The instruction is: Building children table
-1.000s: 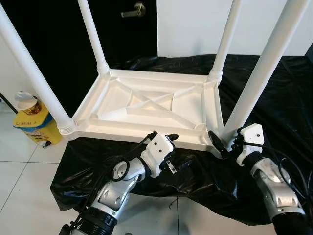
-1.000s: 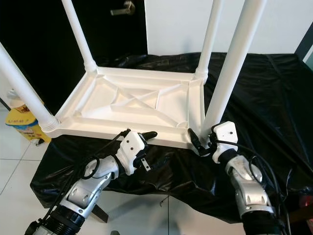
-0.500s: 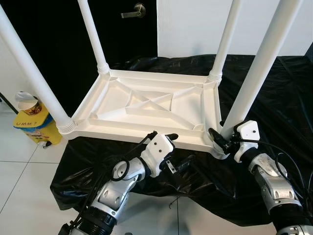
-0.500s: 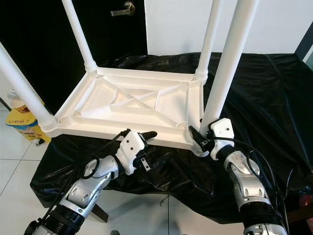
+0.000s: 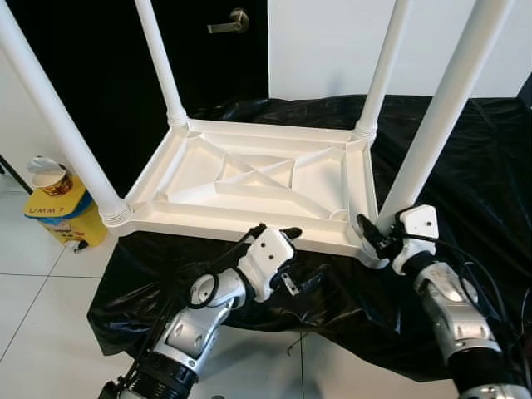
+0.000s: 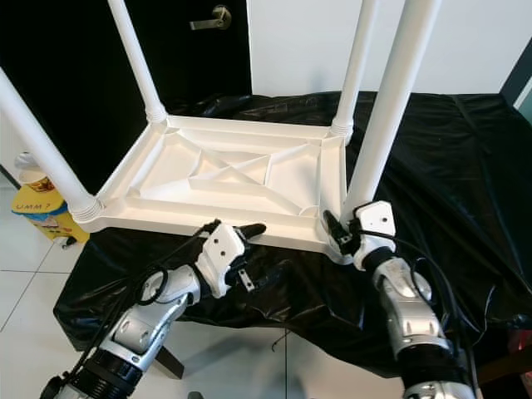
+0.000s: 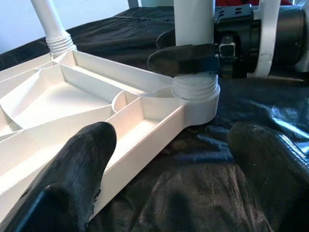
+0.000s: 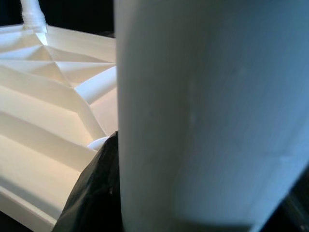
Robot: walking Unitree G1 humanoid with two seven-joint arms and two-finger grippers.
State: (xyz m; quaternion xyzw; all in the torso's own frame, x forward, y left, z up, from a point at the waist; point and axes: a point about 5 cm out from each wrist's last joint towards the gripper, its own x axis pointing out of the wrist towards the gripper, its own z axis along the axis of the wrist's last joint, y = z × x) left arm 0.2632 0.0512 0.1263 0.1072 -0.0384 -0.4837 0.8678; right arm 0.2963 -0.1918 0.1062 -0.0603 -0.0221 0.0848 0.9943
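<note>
Upturned white moulded-plastic children's table, likely light, stiff, slick; right gripper clamps near-right round white leg at its base, left gripper spread open at near rim.

White wall, black door, pale tiled floor.

table: smooth white plastic | sheet: glossy black plastic

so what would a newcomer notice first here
A white plastic children's table lies upside down on a black sheet, its four round legs pointing up. The right gripper clasps the base of the near right leg, while the left gripper sits at the near rim.
</note>
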